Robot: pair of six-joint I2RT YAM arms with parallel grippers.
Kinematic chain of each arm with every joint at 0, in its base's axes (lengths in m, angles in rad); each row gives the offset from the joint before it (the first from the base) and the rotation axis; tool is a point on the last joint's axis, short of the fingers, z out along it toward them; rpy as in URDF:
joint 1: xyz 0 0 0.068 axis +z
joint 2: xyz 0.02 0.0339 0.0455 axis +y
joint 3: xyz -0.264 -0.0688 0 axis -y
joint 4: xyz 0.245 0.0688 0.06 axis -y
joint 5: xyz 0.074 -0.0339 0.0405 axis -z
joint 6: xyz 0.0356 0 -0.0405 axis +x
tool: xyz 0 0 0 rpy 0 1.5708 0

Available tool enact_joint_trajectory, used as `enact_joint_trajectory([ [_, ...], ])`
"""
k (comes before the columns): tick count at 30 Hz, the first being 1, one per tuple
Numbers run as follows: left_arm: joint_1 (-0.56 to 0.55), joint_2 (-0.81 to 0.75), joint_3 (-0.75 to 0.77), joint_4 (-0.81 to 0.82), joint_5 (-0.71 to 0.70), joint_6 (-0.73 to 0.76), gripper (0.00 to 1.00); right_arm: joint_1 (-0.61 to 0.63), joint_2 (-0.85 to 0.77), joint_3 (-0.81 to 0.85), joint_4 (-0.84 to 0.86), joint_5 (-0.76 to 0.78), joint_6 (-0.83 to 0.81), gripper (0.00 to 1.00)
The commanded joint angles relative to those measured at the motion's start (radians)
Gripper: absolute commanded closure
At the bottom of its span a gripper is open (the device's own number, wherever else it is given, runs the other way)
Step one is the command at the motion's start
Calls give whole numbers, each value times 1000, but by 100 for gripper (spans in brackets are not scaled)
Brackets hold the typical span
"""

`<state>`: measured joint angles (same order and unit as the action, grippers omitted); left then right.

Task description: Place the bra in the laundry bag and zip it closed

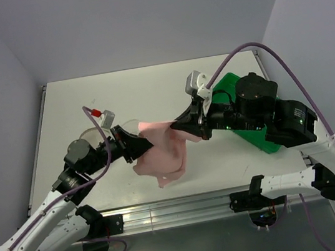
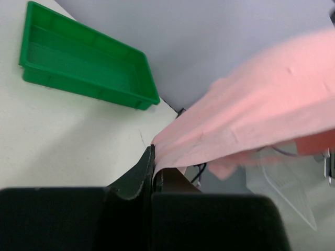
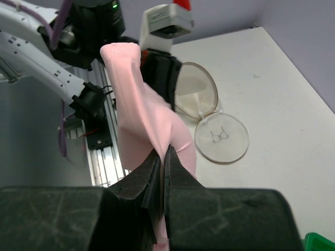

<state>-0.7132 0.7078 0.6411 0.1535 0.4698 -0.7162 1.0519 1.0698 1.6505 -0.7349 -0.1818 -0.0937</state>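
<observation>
Left gripper [image 1: 147, 144] is clenched on one edge of the soft pale pink fabric bra [image 1: 162, 154], its dark fingers pinched flat together on the cloth in the left wrist view [image 2: 153, 157]. Right gripper [image 1: 178, 126] is likewise closed on the opposite edge, pink fabric squeezed between its fingers [image 3: 163, 157]. The bra is stretched between the two grippers above the white table [image 1: 136, 86], its lower part drooping toward the near edge. The round translucent mesh laundry bag [image 3: 220, 138] lies open on the table as two joined discs, one bearing a small dark mark, behind the left gripper. A green rectangular plastic tray [image 2: 84, 63] sits on the table's right side.
</observation>
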Motion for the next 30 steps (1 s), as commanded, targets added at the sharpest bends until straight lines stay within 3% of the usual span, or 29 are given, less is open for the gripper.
enact_joint_trajectory([
  [1, -2, 59, 103, -11, -121, -9, 100, 51, -28, -23, 11, -19, -31, 93],
  [5, -2, 113, 163, -22, -180, 14, 100, 170, -60, -163, 5, 62, -54, 83],
  [9, 0, 128, 175, 23, -165, 14, 100, 220, -132, -277, 35, 45, -14, 36],
  [15, 0, 88, 134, 26, -177, 11, 100, 218, -281, -438, 149, 145, 35, 12],
  [18, -2, 67, 118, 6, -194, 17, 100, 217, -321, -500, 259, 208, 86, 3],
  [24, -2, 19, 72, 12, -243, 3, 100, 137, -277, -546, 354, 324, 253, 1],
  [30, -2, -28, 29, 86, -177, -23, 100, -154, -303, -707, 619, 33, 397, 2],
])
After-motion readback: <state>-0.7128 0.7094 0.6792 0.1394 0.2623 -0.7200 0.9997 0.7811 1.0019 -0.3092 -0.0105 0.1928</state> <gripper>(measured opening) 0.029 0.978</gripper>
